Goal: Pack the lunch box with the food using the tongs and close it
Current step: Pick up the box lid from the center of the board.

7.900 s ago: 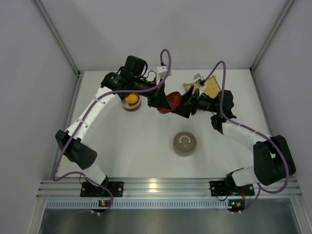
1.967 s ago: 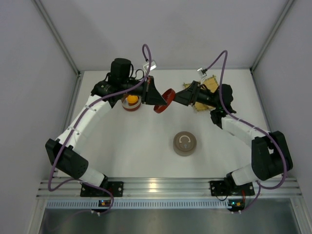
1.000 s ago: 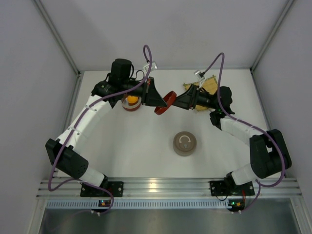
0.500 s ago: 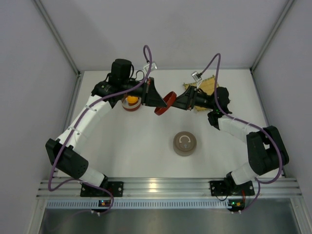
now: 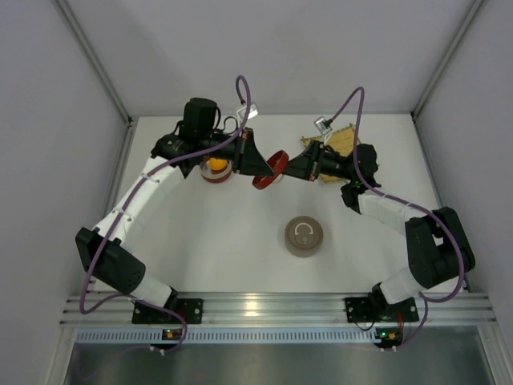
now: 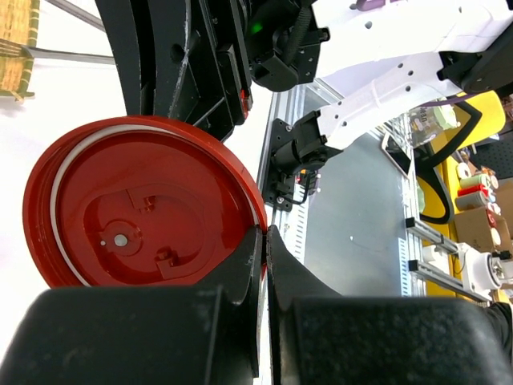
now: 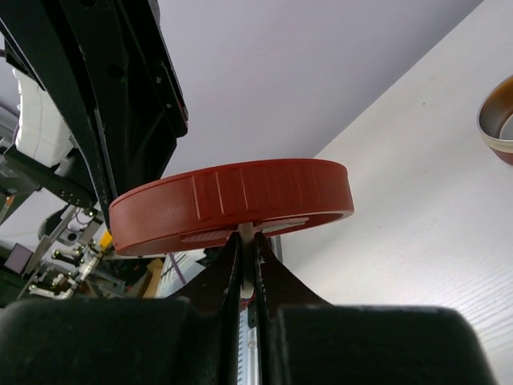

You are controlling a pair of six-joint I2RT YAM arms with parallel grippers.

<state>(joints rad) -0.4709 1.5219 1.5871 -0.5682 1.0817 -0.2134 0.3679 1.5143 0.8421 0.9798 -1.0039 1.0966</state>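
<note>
Red lid point(image 5: 268, 170) being held mid-air, upper centre.
Left fingers point(image 6: 240, 265) and right fingers point(image 7: 271, 277) are both clamping its rim; left should be releasing slowly, with the lid steeply tilted. Orange ball point(image 5: 215, 164) is apparently sitting in the lunch box point(image 5: 215, 176), upper left.

The left arm point(image 5: 140, 192) bows out to the left, then reaches away from its base with the wrist turned rightward. The left end effector point(image 5: 256, 167) is pinched tight on the rim of a red lid point(image 5: 269, 170). The right arm point(image 5: 393, 210) bends out to the right and stretches leftward. The right end effector point(image 5: 288, 170) clamps the opposite rim, fingers nearly meeting.
</note>
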